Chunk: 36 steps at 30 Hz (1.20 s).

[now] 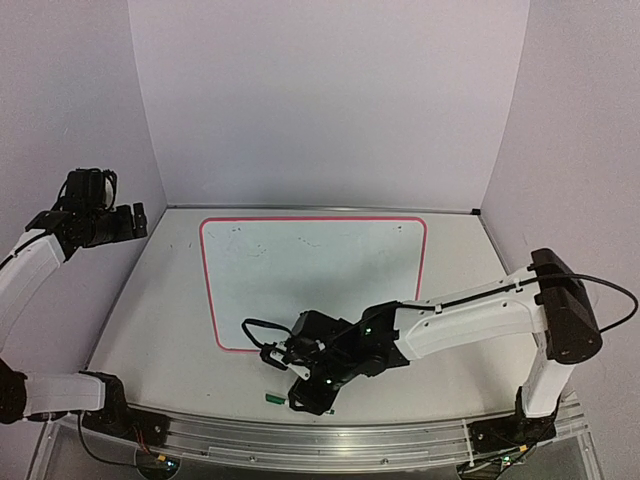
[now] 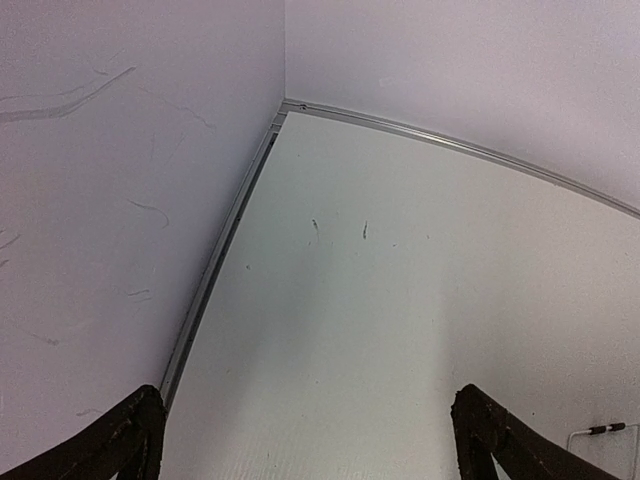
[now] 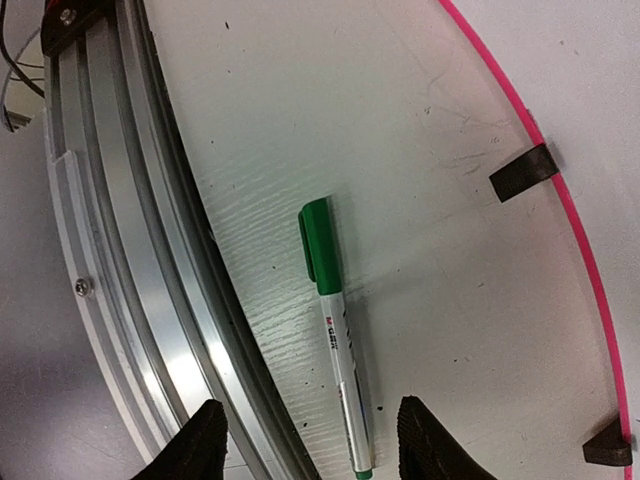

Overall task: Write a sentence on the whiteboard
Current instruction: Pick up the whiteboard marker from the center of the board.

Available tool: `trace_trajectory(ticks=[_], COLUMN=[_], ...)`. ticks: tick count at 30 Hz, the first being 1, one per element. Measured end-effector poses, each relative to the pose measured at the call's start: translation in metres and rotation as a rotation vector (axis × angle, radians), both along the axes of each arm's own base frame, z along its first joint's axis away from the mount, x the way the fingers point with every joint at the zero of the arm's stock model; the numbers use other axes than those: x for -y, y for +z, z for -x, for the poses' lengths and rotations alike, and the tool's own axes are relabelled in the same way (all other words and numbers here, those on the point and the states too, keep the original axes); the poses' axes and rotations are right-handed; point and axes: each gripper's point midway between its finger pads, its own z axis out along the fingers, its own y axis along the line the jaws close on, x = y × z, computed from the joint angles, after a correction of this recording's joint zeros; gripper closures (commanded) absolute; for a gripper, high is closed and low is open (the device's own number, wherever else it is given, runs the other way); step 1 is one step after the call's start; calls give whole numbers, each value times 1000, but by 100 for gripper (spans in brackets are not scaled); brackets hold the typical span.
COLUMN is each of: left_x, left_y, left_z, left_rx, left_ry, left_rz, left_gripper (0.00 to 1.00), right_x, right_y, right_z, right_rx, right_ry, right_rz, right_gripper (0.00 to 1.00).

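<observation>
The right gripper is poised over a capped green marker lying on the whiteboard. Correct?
Not on the board. The green marker lies capped on the tabletop, beside the whiteboard and outside its pink frame, as the right wrist view shows. The right gripper is over it.

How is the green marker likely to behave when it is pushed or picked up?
The marker looks slim, stiff and light, so it should lift easily. Its smooth round barrel may roll when pushed, or slip out of a light pinch.

A robot lab test cell: bare white walls (image 1: 330, 100) enclose a grey table (image 1: 160, 320) with an aluminium rail (image 1: 300, 440) carrying bolted arms (image 1: 470, 315).
</observation>
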Motion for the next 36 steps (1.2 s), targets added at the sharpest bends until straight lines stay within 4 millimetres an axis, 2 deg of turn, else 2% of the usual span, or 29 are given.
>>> trace_trajectory(ticks=[5, 13, 23, 28, 30, 32, 34, 36], left_x=[3, 4, 8, 13, 16, 19, 24, 34], left_y=[-2, -4, -4, -3, -1, 5, 20, 42], left_z=[-1, -2, -2, -1, 3, 11, 18, 27], left_rx=[-7, -12, -11, -8, -10, -16, -2, 17], left_ry=[-13, -21, -37, -56, -66, -80, -100, -147], left_rz=[9, 14, 26, 51, 69, 91, 113, 156], left_gripper=[1, 1, 1, 1, 1, 1, 1, 2], right_x=[9, 20, 18, 15, 17, 18, 18, 16], right_y=[-27, -57, -59, -58, -54, -42, -19, 18], right_z=[1, -6, -11, -11, -13, -16, -22, -29], right_rx=[18, 54, 87, 89, 96, 118, 155, 204], right_ry=[11, 6, 5, 6, 0, -12, -32, -59], right_rz=[74, 159, 155, 143, 141, 126, 87, 13], right_gripper=[50, 62, 100, 100, 100, 100, 100, 100])
